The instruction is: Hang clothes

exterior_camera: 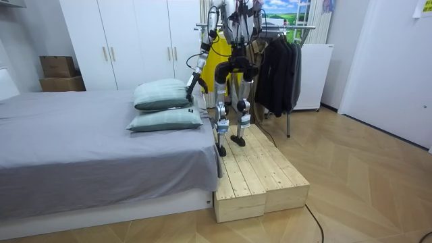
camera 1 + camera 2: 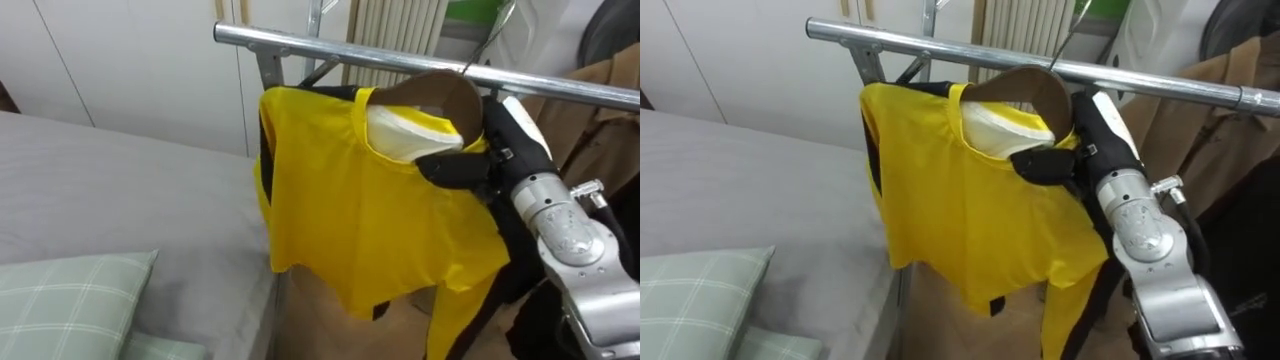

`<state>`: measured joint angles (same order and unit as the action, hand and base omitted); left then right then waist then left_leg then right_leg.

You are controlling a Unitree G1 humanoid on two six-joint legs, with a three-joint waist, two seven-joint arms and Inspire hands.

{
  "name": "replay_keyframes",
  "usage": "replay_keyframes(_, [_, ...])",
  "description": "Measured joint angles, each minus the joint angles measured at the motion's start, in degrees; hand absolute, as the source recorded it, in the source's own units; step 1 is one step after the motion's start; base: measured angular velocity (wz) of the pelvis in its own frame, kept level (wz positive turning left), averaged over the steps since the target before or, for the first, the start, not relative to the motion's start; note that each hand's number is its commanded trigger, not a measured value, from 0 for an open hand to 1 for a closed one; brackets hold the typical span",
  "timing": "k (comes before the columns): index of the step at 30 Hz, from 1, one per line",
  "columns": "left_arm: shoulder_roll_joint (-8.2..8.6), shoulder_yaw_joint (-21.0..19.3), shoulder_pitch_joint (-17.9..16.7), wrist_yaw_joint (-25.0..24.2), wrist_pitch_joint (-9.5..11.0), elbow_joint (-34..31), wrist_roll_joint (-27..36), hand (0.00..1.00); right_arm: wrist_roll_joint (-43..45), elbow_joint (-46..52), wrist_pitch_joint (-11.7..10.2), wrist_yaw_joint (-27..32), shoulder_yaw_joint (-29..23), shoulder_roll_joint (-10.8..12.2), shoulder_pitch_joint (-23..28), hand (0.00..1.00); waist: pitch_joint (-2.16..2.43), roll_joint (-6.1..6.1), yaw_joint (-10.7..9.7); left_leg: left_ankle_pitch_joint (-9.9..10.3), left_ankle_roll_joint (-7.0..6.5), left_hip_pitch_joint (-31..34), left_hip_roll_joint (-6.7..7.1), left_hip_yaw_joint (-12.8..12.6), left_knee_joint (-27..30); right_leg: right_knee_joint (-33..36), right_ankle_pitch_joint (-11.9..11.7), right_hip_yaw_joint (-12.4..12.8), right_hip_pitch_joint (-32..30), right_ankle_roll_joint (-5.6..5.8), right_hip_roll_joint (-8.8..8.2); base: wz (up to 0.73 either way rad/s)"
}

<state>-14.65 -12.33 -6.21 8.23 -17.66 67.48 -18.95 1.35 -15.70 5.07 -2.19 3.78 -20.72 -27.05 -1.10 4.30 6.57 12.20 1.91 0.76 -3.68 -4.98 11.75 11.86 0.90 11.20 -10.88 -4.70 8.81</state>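
Nearest, a pillow [image 2: 70, 300] lies on the bed [image 2: 100, 190], well below the rail [image 2: 300, 42]. Just under the rail is the yellow shirt [image 2: 350, 210], with the right hand [image 2: 455, 168] clamped on its shoulder beside the collar.

From the room, the robot stands on a platform [image 1: 256, 175] facing the rail. Its left hand [image 1: 192, 85] hangs low, well below the rail, and it is open.

Through the right eye, a coat [image 2: 1230, 140] hangs further along the rail. The shirt looks light, soft and slippery, so a hold at the shoulder rather than the loose hem should control it best.
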Motion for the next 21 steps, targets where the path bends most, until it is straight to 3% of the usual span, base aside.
replay_keyframes(6, [0.1, -2.1, 0.1, 0.0, 0.0, -1.1, 0.0, 0.0, -9.4, -6.4, 0.0, -1.6, -0.5, -0.1, -1.5, 1.0, 0.04, 0.06, -0.1, 0.0, 0.04, 0.6, 0.05, 0.4, 1.0, -0.1, 0.0, -0.2, 0.0, 0.0, -0.4, 0.03])
replay_keyframes(13, [0.13, -2.1, 0.3, -0.3, -0.2, -2.6, 0.5, 0.0, -20.5, -14.5, 0.8, -7.8, -0.5, -0.2, -2.9, 1.0, 0.05, 0.05, -0.1, 0.0, 0.04, -0.1, 0.08, 0.5, 1.3, -0.2, -0.2, -0.5, 0.9, 0.01, -0.47, 0.0])
replay_keyframes(18, [0.21, -2.2, 1.8, -1.2, -1.9, -2.8, 0.7, 0.0, -23.4, -21.5, 0.7, -12.4, -0.8, -0.2, -3.3, 1.0, 0.03, -0.26, -0.9, 0.0, 0.04, -0.1, 0.36, 2.0, 1.6, -0.6, -0.2, -1.7, 1.7, 0.05, -0.77, 0.15])
replay_keyframes(21, [0.2, -2.2, 2.4, -2.1, -2.3, -2.7, 2.1, 0.0, -23.5, -25.7, 0.3, -16.5, -1.2, -0.3, -4.9, 1.0, 0.42, -0.83, -1.5, 0.0, 0.04, -0.6, 0.36, 2.3, 1.5, -1.1, -0.3, -1.9, 2.5, 0.1, -0.7, 0.06])
